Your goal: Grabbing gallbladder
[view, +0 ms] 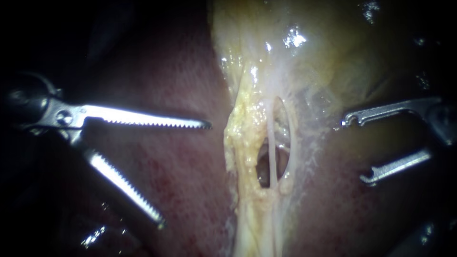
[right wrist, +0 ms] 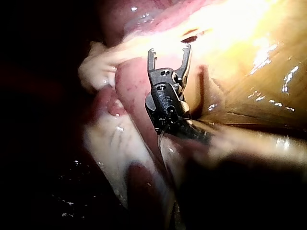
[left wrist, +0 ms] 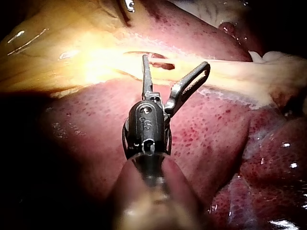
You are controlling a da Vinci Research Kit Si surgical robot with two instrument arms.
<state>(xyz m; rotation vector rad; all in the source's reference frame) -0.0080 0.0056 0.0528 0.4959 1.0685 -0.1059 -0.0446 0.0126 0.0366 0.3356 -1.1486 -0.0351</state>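
The liver (view: 176, 162) is lying dark red beneath everything. The gallbladder (view: 328, 57) is resting on it as a pale yellow, glistening sac, narrowing into a fatty strip that is running down the middle of the liver's surface. A window is gaping in that strip, with a thin pale tube (view: 272, 152) crossing it lengthwise.

My left instrument (view: 185, 174) is hovering over bare liver beside the strip. Its toothed jaws are standing wide apart and holding nothing, with the upper tip pointing at the strip, near it but not touching. My right instrument (view: 353, 150) is sitting on the other side. Its jaws are also spread with a clear gap and are empty, their tips just beside the whitish edge of the gallbladder tissue.

As I judge it, the grab is not yet made. The approach is looking largely done. One pair of jaws is left to come onto the gallbladder wall and close, keeping clear of the tube.
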